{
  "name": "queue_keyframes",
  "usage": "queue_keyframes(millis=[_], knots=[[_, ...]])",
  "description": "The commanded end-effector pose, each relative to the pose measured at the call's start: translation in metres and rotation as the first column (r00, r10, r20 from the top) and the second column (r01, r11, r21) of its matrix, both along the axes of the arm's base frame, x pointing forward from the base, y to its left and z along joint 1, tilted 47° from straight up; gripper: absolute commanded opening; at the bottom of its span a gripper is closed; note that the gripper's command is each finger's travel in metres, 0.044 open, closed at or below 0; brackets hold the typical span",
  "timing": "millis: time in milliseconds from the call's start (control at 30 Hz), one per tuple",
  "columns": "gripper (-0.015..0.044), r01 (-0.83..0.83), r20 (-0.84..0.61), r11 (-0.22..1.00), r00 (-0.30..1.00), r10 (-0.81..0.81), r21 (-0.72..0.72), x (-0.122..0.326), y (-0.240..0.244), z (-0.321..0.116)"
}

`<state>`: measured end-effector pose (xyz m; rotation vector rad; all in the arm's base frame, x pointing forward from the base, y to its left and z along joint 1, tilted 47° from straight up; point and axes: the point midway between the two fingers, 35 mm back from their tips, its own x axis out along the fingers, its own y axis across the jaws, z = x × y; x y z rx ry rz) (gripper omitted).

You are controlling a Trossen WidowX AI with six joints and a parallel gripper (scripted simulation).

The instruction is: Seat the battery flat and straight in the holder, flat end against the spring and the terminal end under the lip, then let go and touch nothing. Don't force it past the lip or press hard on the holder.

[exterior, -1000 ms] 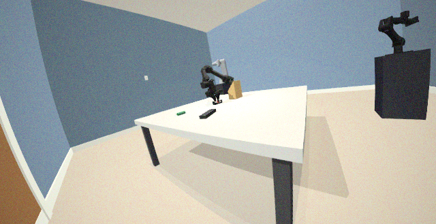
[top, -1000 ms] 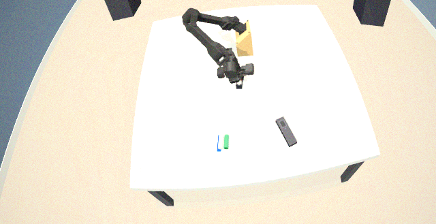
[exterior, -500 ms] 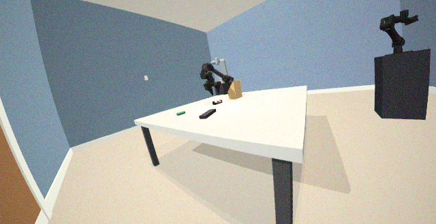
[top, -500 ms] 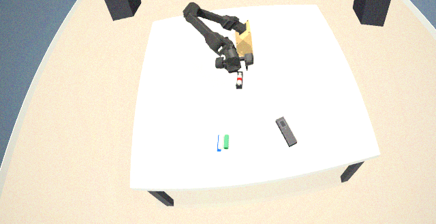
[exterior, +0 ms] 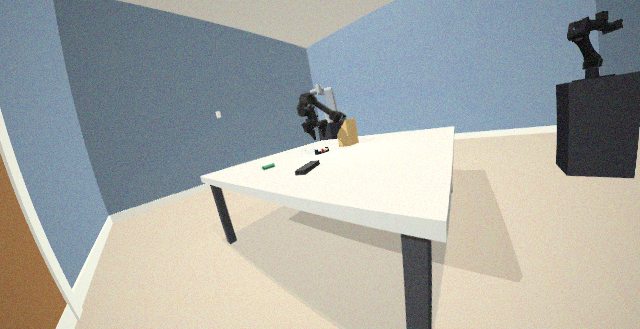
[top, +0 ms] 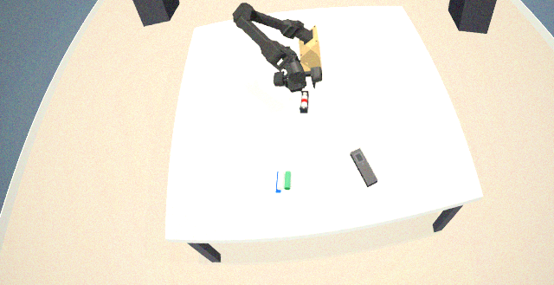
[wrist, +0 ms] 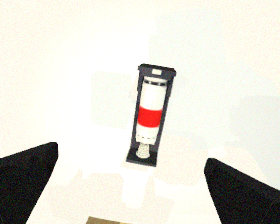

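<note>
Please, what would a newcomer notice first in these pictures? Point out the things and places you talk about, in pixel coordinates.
Probably the black arm [top: 261, 38] [exterior: 320, 106], reaching over the white table [top: 225, 146] [exterior: 390, 169] beside a tan block [top: 310, 53] [exterior: 348, 132]. Then the red-banded white battery [top: 304, 100] [wrist: 151, 115], lying in its dark holder [top: 304, 111] [wrist: 166, 72] below the open gripper [wrist: 134, 159].

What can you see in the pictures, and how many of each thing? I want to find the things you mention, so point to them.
battery [top: 304, 100] [wrist: 150, 116]: one, white with a red band, lying in the holder
holder [top: 304, 111] [wrist: 157, 72]: one, black, on the table near the gripper
green cylinder [top: 287, 180] [exterior: 268, 166]: one, green, beside the blue-edged thing
blue-edged thing [top: 278, 191]: one, blue and white, beside the green cylinder
long flat block [top: 364, 168] [exterior: 307, 168]: one, dark grey, on the table
wooden-looking block [top: 311, 55] [exterior: 348, 132]: one, tan, by the arm
table [top: 389, 103] [exterior: 390, 169]: one, white with dark legs
arm [top: 257, 34] [exterior: 325, 108]: one, black, at the table
gripper [wrist: 134, 159]: one, black, open near the holder
</note>
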<state>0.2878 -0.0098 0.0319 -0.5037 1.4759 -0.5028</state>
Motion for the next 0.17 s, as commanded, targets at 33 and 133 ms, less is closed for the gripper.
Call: queue_keyframes(millis=[33, 133], knots=[[0.044, 0.005, 0.003, 1.0, 1.0, -0.005, 0.003, 0.0001, 0.0006, 0.0004], [0.044, 0.005, 0.003, 1.0, 1.0, -0.005, 0.003, 0.0001, 0.0006, 0.0004]])
